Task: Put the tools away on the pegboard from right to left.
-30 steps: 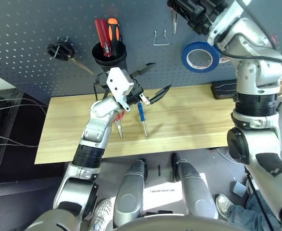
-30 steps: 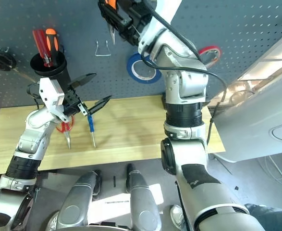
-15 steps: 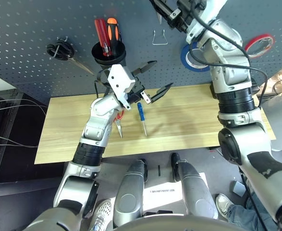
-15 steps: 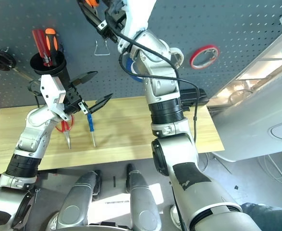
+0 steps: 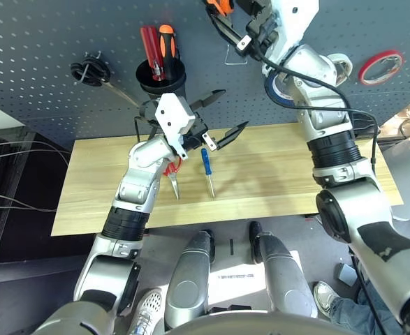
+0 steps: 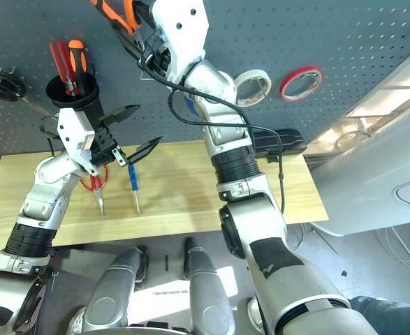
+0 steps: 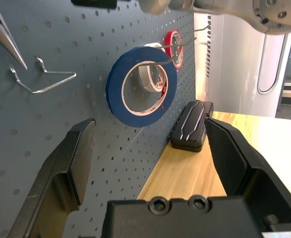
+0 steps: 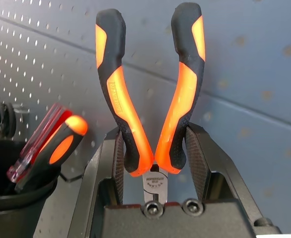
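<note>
My right gripper (image 8: 152,148) is shut on the orange-and-black-handled pliers (image 8: 150,104), held high against the dark grey pegboard (image 5: 51,42) just above a wire hook (image 5: 234,56). The pliers' tips (image 7: 4,37) point down beside that hook. The blue tape roll (image 7: 141,87) hangs on the pegboard, partly behind my right arm. My left gripper (image 5: 234,109) hovers open over the table. Below it lies the small blue-handled screwdriver (image 5: 205,166). The red-handled scissors (image 5: 170,174) lie next to it, partly hidden by my left arm.
A black cup (image 5: 159,77) on the pegboard holds red and orange screwdrivers. Black-handled scissors (image 5: 93,73) hang to its left. A white tape roll (image 6: 252,85) and a red tape roll (image 5: 381,66) hang at the right. A black case (image 7: 191,126) lies on the wooden table (image 5: 281,174).
My right arm has swung left along the pegboard with the pliers, past the blue tape to the wire hook. The left arm has stayed where it was.
</note>
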Controlling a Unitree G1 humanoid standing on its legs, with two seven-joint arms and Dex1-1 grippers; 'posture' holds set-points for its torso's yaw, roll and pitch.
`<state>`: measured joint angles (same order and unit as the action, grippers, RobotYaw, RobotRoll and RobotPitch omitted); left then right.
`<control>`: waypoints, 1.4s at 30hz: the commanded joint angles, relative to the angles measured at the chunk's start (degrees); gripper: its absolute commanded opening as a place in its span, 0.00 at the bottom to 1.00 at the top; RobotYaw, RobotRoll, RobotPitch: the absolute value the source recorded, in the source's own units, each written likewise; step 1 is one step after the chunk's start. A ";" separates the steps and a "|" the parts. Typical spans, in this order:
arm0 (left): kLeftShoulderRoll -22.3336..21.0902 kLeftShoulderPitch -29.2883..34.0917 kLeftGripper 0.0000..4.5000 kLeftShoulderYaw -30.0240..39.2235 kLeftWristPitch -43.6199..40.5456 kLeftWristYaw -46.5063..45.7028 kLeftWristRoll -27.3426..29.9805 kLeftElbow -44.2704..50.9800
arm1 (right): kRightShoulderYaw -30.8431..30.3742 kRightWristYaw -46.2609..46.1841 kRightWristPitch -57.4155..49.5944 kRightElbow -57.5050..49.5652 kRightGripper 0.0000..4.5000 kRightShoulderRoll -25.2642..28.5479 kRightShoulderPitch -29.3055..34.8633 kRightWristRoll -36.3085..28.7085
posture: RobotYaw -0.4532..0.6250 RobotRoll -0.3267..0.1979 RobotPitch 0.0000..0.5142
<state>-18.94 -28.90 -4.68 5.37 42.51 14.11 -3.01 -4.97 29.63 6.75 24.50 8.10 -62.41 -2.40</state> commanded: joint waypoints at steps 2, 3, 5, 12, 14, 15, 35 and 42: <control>-0.25 1.40 1.00 -0.74 -0.62 0.55 -0.50 0.79 | -0.73 -0.35 1.08 0.02 0.44 -0.40 0.94 0.72 | 0.61 0.62 0.63; -0.27 1.42 1.00 -0.76 -0.67 0.55 -0.52 0.80 | -0.79 -0.56 1.18 0.13 0.44 -0.36 1.13 1.03 | 0.61 0.62 0.63; -0.33 1.41 1.00 -0.78 -0.79 0.55 -0.55 0.86 | -0.83 -0.95 1.04 0.24 0.44 -0.34 1.46 1.45 | 0.61 0.62 0.64; -0.61 1.71 1.00 -1.06 -1.10 0.68 -0.74 1.27 | -1.08 -1.99 0.61 0.94 0.44 -0.40 3.77 2.34 | 0.61 0.62 0.65; -0.66 1.64 1.00 -1.07 -1.16 0.73 -0.74 1.17 | -1.06 -2.29 0.14 0.97 0.44 -0.49 4.46 2.54 | 0.61 0.62 0.65; -0.66 1.58 1.00 -1.07 -1.18 0.77 -0.75 1.11 | -1.03 -2.41 -0.10 0.94 0.44 -0.53 4.73 2.61 | 0.61 0.62 0.65; 1.87 -2.34 1.00 2.01 3.97 -1.33 -0.20 -0.61 | -0.48 -3.66 -1.67 1.54 0.44 0.67 6.42 3.25 | 0.59 0.62 0.64; 1.26 -1.19 1.00 0.33 3.28 -0.59 -1.64 -1.49 | 0.12 -2.98 -4.20 -4.10 0.80 2.19 9.07 2.37 | 0.58 0.62 0.64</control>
<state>-17.19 -31.54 -3.35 8.77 41.23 13.23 -3.73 -5.33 26.58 4.31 22.67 9.42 -54.53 0.37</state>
